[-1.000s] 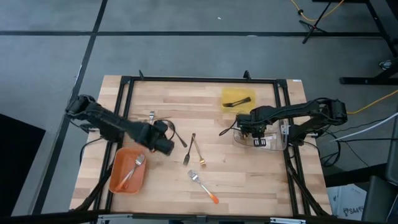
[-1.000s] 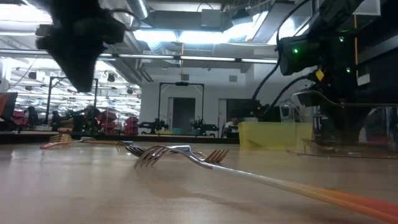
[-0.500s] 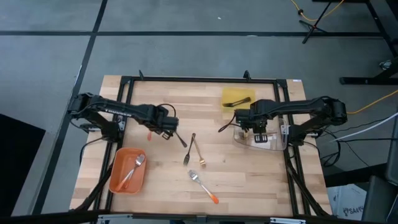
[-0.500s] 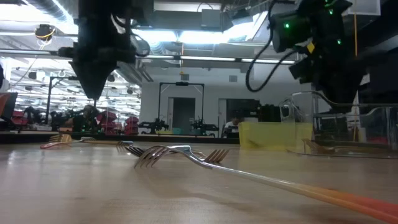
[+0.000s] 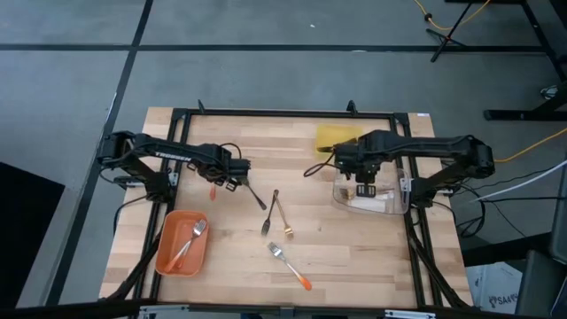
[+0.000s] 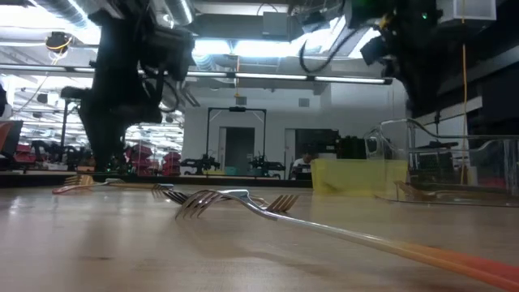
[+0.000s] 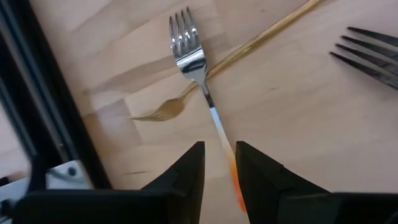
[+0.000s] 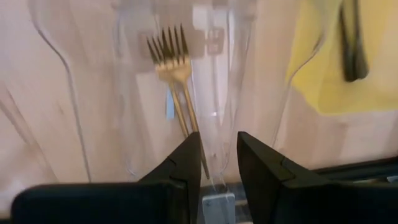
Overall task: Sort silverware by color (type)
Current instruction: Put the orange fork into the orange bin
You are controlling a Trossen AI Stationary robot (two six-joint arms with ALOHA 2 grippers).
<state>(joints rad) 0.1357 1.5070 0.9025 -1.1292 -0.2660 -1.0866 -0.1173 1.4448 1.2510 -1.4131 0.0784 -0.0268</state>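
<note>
Spanning most of the high view, the wooden desk (image 5: 354, 239) carries three trays and the scattered forks. Both dark arms reach in over its far half. The orange tray (image 5: 168, 257) lies at the near left corner and holds one orange-handled fork (image 5: 189, 242). The yellow tray (image 5: 330, 136) sits at the far right with a dark utensil (image 8: 352, 38) in it, and the clear tray (image 5: 390, 202) lies just beside it, nearer the front, holding two gold forks (image 8: 176, 81).

The left gripper (image 5: 232, 174) hangs over the far left of the desk, its fingers (image 7: 186, 171) a narrow gap apart and holding nothing; below them lie a silver fork with an orange handle (image 7: 200, 81) crossing a gold one (image 7: 249, 45), with black tines (image 7: 370, 55) off to one side. The right gripper (image 5: 363, 173) is above the far edge of the clear tray, fingers (image 8: 180, 168) narrowly parted and empty.

Mid-desk, a dark fork (image 5: 270, 211) and a gold fork (image 5: 282, 215) lie crossed, touching. Another orange-handled fork (image 5: 291, 267) lies alone near the front edge.
</note>
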